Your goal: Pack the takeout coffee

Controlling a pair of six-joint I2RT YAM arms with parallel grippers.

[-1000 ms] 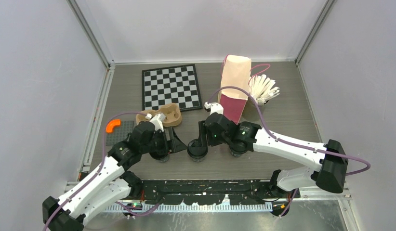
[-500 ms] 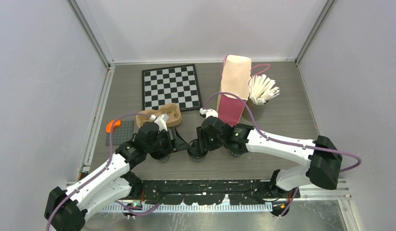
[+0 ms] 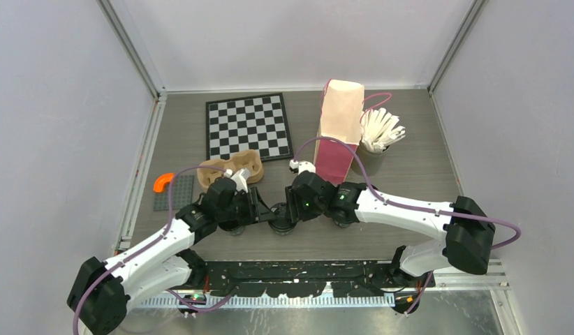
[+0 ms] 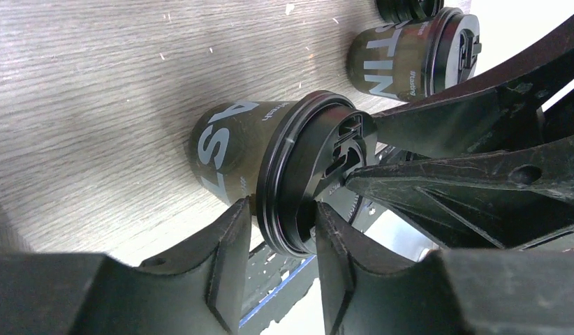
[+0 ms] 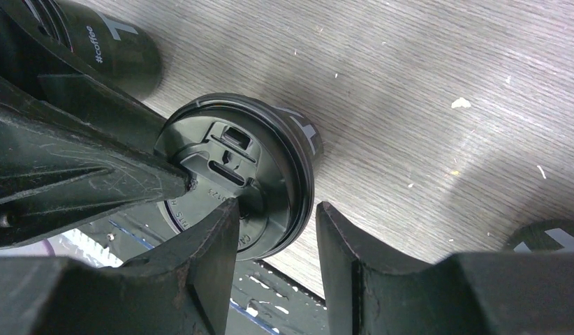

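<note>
Both arms have moved inward; left gripper (image 4: 281, 218) and right gripper (image 5: 274, 213), jaws narrow, straddle flat black round lid (image 5: 225, 157) on small black disposable cup (image 4: 221, 150) by grey wooden table's (image 3: 410, 167) near edge; grip unclear.

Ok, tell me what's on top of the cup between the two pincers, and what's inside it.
A black lid caps the cup, sip flap showing. The left pincer and right pincer each straddle its rim. The lid covers the inside, so contents can't be seen.

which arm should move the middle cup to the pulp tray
left, probably: the pulp tray lies just behind the left gripper, which straddles the lid of the middle cup; the right arm must cross it
</note>
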